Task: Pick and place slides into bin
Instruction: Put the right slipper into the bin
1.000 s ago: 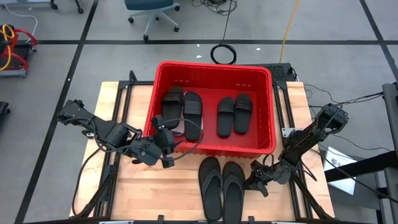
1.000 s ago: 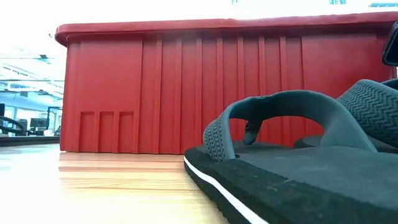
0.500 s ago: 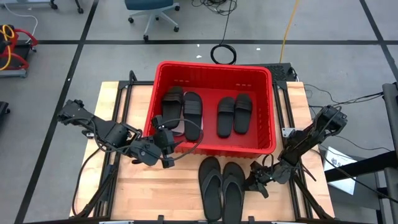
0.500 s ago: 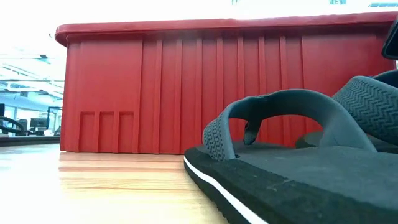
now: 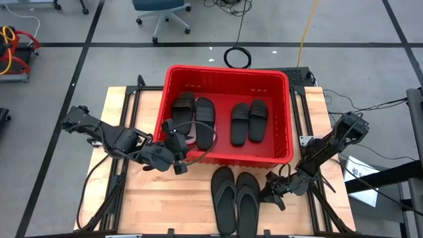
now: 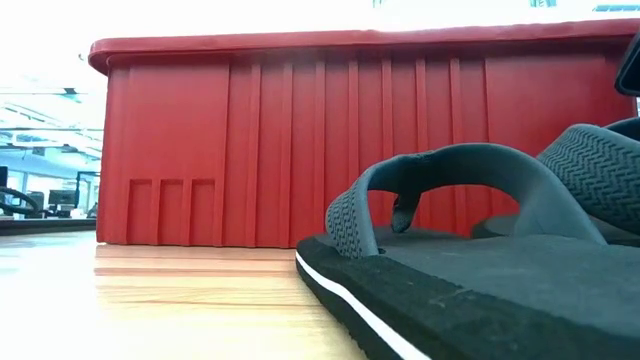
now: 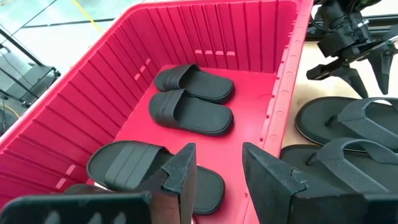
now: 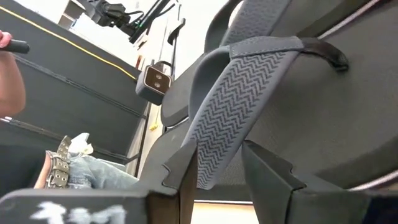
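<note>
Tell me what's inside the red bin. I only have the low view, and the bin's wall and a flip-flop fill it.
Observer: Four black wide-strap slides lie inside the bin, in two pairs.
Operator: Which arm is working the flip-flops?
Observer: The right gripper sits beside the flip-flop pair. Its wrist view shows a strap in line with the gap between its open fingers.
Operator: And the left?
Observer: The left gripper is at the bin's near wall, by its left corner, fingers open and holding nothing.
</note>
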You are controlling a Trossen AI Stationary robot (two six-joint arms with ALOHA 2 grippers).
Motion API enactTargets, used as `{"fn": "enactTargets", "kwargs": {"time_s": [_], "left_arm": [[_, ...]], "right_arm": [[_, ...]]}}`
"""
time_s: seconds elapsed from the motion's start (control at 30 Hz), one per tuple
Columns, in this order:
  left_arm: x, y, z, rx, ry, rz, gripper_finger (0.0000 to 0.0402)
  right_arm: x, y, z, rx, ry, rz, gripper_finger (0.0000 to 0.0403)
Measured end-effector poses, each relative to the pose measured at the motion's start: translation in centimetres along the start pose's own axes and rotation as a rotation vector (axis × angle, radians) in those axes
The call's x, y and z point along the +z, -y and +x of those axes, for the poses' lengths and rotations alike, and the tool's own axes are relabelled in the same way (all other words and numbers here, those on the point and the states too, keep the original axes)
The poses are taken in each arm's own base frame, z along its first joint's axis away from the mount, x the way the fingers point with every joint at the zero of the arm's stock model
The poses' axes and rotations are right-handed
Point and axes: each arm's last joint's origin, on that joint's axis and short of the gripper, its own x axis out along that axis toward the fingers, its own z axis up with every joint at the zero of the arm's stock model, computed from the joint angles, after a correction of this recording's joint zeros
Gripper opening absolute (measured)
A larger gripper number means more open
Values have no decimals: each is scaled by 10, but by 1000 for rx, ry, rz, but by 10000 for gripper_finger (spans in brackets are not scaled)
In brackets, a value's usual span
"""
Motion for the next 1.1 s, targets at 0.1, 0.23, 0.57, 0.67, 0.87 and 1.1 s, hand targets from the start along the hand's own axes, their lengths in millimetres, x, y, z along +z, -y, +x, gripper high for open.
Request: {"fn": "enactTargets", "kwargs": {"time_s": [0.1, 0.23, 0.57, 0.67, 0.87, 1.1], "left_arm": [[0, 0, 0, 0, 0, 0, 129], [0, 0, 0, -1, 0, 1, 129], [0, 0, 0, -1, 0, 3, 129], [0, 0, 0, -2, 0, 3, 129], [0, 0, 0, -2, 0, 7, 129], [0, 0, 0, -6, -2, 7, 129]], "right_arm": [[0, 2, 0, -16, -3, 20, 116], [1, 3, 1, -25, 0, 28, 116], [6, 6, 3, -39, 17, 14, 116], [6, 6, 3, -39, 16, 1, 116], [5, 6, 3, -35, -7, -22, 116], [8, -4, 2, 86, -32, -5, 116]]}}
